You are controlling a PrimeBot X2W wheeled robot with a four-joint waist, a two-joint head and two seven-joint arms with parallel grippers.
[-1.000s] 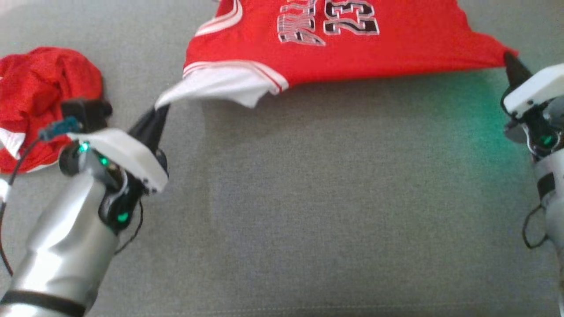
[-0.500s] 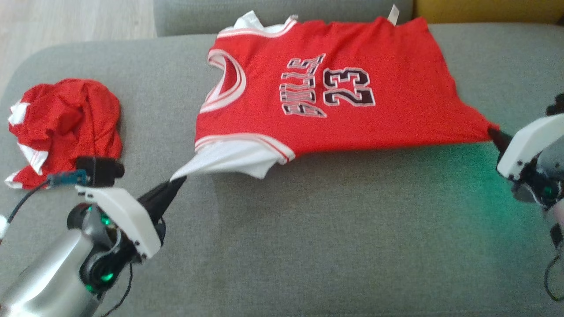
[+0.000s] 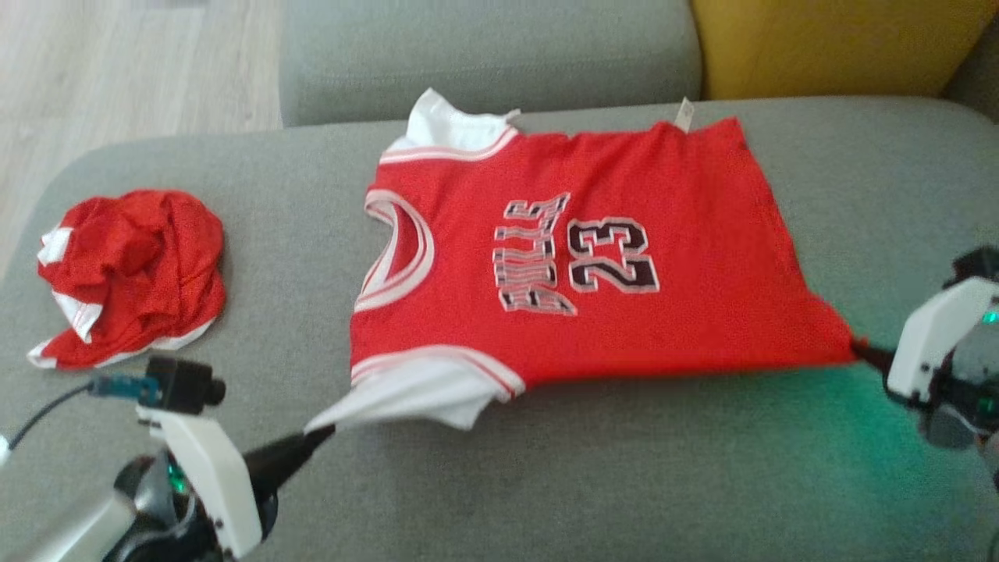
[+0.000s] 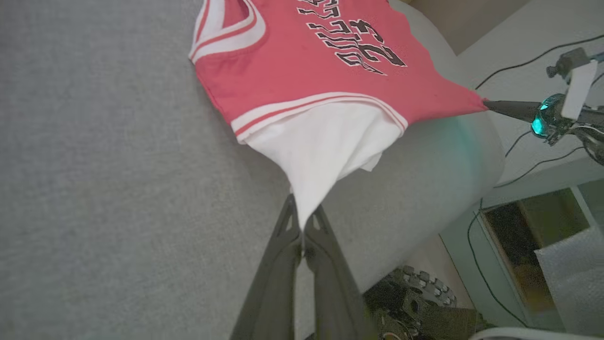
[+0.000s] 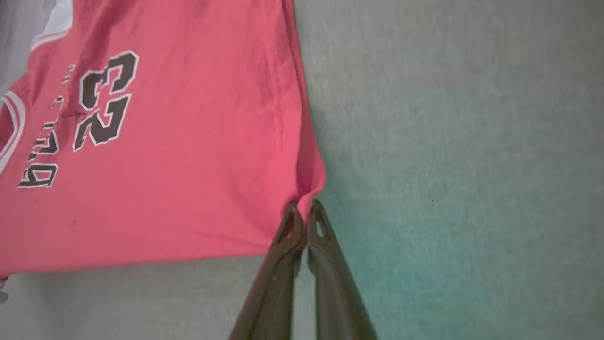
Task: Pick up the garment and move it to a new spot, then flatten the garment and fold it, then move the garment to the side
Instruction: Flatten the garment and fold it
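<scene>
The garment [image 3: 593, 265] is a red jersey with white sleeves and a black "23", spread over the grey sofa seat with its near edge lifted. My left gripper [image 3: 324, 433] is shut on the tip of the white sleeve [image 4: 321, 151] at the lower left. At the right, my right gripper [image 3: 858, 347] is shut on the red hem corner [image 5: 309, 186]. The cloth is stretched taut between the two grips. The left wrist view also shows the right gripper [image 4: 488, 101] pinching the far corner.
A second red garment [image 3: 129, 277] lies crumpled at the seat's left end. The grey backrest [image 3: 484, 47] and a yellow cushion [image 3: 827, 43] stand behind. Wooden floor [image 3: 117, 70] lies past the sofa's left edge. Bare grey seat [image 3: 585, 484] stretches in front.
The head camera has tilted up, so the whole jersey, backrest and cushion have come into the picture. Both grippers keep the same corners and the cloth stays taut.
</scene>
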